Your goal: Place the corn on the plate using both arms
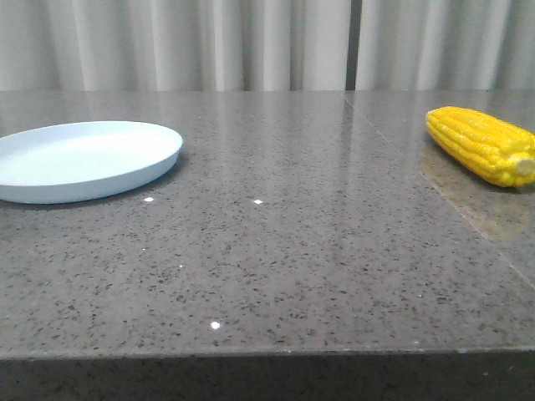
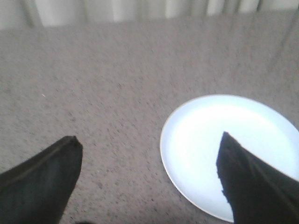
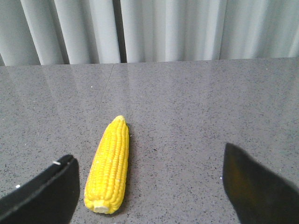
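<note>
With both grippers spread and empty, the right gripper (image 3: 147, 179) should centre over the bright yellow corn cob (image 3: 109, 167) at the front view's right edge, well apart from the pale blue round plate (image 1: 125, 171) at left, under the left gripper (image 2: 149, 163)

Corn (image 1: 482, 144): one cob
Plate (image 1: 84, 160): one
Worktop (image 1: 276, 259): one
Grippers: two, left gripper (image 2: 147, 161) and right gripper (image 3: 147, 175), each with two fingers

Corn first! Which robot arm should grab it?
The right one, probably. The corn lies on the table just ahead of the open right gripper, while the open left gripper hangs over the plate.
</note>
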Available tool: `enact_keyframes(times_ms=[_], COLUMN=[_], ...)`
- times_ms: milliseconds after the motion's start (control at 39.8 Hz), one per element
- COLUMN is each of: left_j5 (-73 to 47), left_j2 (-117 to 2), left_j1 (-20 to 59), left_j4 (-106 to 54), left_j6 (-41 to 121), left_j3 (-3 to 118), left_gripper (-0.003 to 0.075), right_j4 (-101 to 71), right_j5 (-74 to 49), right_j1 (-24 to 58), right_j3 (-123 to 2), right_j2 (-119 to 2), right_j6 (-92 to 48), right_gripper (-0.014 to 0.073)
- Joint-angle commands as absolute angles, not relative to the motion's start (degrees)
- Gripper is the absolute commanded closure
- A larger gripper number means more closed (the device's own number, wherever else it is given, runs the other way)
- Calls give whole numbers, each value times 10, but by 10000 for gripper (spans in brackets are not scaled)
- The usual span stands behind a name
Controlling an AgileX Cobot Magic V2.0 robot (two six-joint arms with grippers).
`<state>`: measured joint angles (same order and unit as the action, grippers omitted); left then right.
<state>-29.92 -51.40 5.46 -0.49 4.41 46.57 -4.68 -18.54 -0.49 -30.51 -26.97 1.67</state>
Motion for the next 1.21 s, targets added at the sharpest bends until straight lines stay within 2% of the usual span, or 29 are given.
enact_keyframes(times_ms=[0,251,603,754,1106,1182], left_j5=[-347,-482,-508,-505,-502,-501], left_j2=[-578,-746,-890,-906,-910,-910], left_j1=[64,64,64,64,64,64], left_j4=[-10,-10,-28,-28,-29,-37], left_j6=[44,44,44,44,44,44], left_j3=[532,663,710,710,710,710], left_gripper=[156,156,169,308,743,741], right_j4=[-44,-44,-44,-44,-44,-44], right_j5=[-135,-135,-135,-135,-135,-135], right_j1=[-8,-8,-8,-8,-8,-8], right_j3=[-326,-326,-326,-326,-326,-326], right_j2=[-274,-274,-274,-274,-274,-274], right_j6=[14,14,14,14,14,14], right_gripper=[-50,-50,-50,-50,-50,-50])
